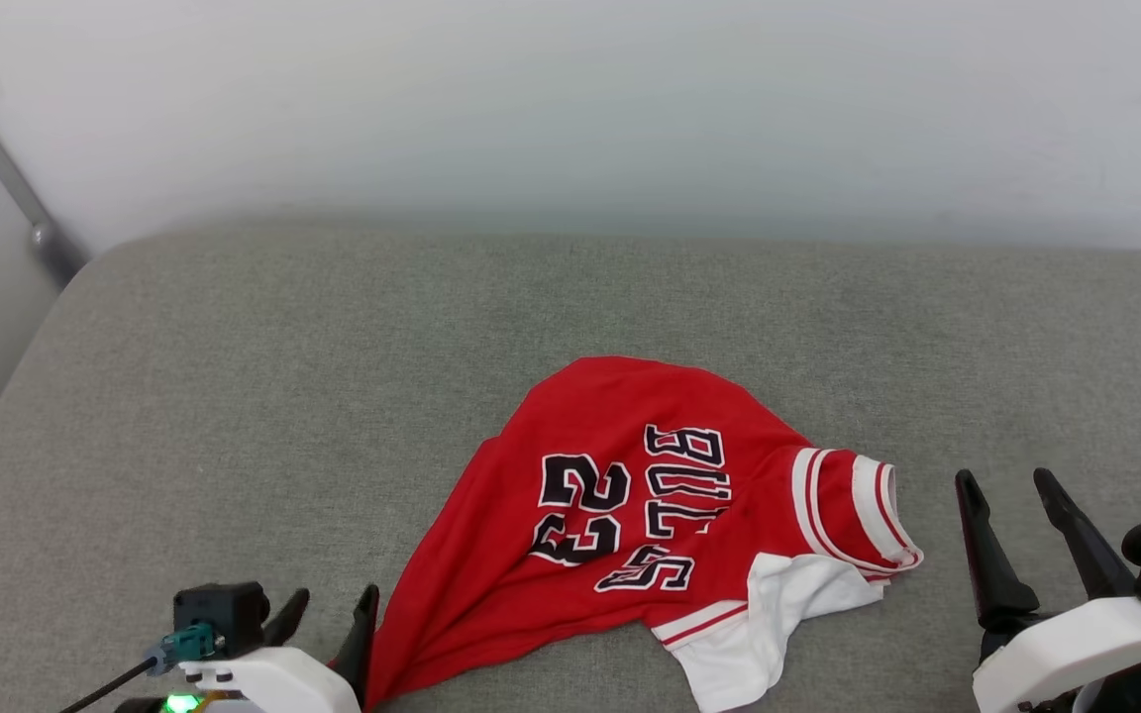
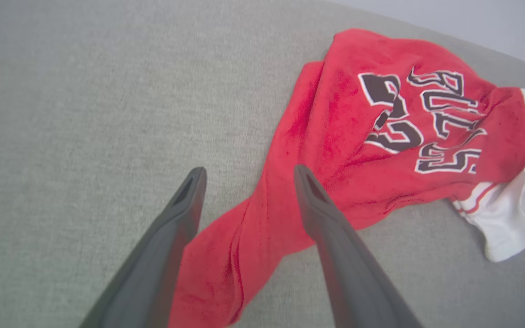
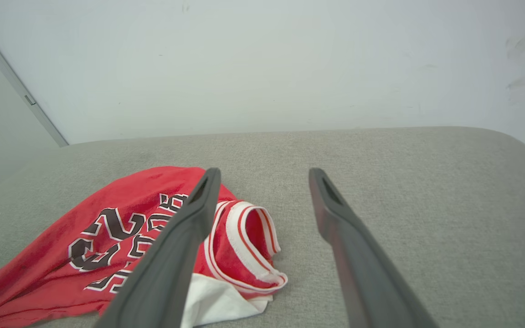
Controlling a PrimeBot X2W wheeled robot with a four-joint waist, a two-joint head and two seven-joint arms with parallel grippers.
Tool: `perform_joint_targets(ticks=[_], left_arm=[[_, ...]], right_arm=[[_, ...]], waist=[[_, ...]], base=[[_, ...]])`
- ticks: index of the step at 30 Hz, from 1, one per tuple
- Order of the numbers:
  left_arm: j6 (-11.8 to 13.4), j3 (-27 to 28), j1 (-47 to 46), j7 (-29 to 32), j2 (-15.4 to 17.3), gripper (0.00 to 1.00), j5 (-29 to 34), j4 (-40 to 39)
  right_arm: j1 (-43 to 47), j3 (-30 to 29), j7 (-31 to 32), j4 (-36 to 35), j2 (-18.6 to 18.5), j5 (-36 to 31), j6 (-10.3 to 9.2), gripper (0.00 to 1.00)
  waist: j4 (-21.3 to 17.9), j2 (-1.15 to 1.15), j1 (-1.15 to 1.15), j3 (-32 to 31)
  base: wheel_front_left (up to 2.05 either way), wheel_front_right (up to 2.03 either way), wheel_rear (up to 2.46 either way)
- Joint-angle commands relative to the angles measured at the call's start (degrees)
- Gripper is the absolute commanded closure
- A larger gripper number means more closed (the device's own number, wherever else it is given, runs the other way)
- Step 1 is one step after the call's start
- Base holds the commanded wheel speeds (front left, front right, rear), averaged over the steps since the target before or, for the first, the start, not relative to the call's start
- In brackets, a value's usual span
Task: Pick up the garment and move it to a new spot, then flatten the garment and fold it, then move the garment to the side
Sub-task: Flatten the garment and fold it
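Note:
The garment point(image 1: 630, 515) is a red jersey with black, white-edged lettering and the number 23. It lies crumpled on the grey cushion, with a white sleeve and a striped collar at its right end. Its lower left corner is drawn out into a narrow tail. My left gripper point(image 1: 333, 599) stands open at that tail. In the left wrist view the red cloth point(image 2: 349, 150) runs down between the spread fingers of the left gripper point(image 2: 249, 175). My right gripper point(image 1: 1006, 485) is open just right of the collar, apart from it. In the right wrist view the garment point(image 3: 107, 237) lies left of the right gripper point(image 3: 265, 175).
The grey padded surface point(image 1: 333, 347) stretches wide to the left of and behind the jersey. It ends at a white wall point(image 1: 570, 99) at the back. Its left edge rounds off beside a slanted grey metal strip point(image 1: 6, 168).

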Motion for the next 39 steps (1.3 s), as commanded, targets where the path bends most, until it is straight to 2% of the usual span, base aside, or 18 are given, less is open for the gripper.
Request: perform_joint_targets(ticks=[1,8,12,17,20,25,32,39], left_arm=[[-0.16,0.46,-1.35,-1.80,0.13,0.00,1.20,-0.33],[-1.97,0.92,-6.43,-14.21,-0.93,0.00,8.47,-2.37],[-2.62,1.22,-8.80,-17.40,-1.57,0.00,12.16,-2.97],[-2.74,1.68,-9.33,-18.24,-2.68,0.00,14.43,-2.89],[-2.44,1.76,-8.59,-18.35,-3.07,0.00,15.05,-3.22],[-3.39,1.23,-8.65,-18.49,-4.26,0.00,15.44,-3.75],[-4.98,0.84,-10.48,-18.62,-6.06,0.00,16.30,-2.92],[-6.91,1.04,-11.18,-18.66,-7.80,0.00,17.00,-1.75]], right_arm=[[0.54,0.07,0.11,-0.05,0.11,0.09,-0.04,0.00],[1.98,-0.70,1.90,-0.43,0.11,-0.50,-0.04,0.00],[2.44,-1.33,4.30,-0.77,0.11,-1.02,-0.04,0.00],[2.91,-0.61,10.45,-0.07,0.11,-0.77,-0.04,0.00],[2.87,1.88,18.94,0.63,0.04,-1.57,-0.04,0.00],[0.67,8.47,32.45,0.80,-3.62,1.24,-0.04,0.00],[-3.98,14.87,38.00,5.10,-5.95,4.11,-0.04,0.00],[-9.60,17.26,37.09,14.46,-5.78,3.76,-0.04,0.00]], waist=[[-0.63,0.00,0.00,-0.80],[-1.10,0.00,0.00,-1.69],[-0.81,0.00,0.00,-1.57],[-0.50,0.00,0.00,-1.57],[-0.16,0.00,0.00,-1.45],[1.74,0.00,0.00,-0.21],[4.99,0.00,0.00,1.94],[7.02,0.00,0.00,4.88]], base=[[0.00,0.00,0.00],[0.00,0.00,0.00],[0.00,0.00,0.00],[0.00,0.00,0.00],[0.00,0.00,0.00],[0.00,0.00,0.00],[0.00,0.00,0.00],[0.00,0.00,0.00]])
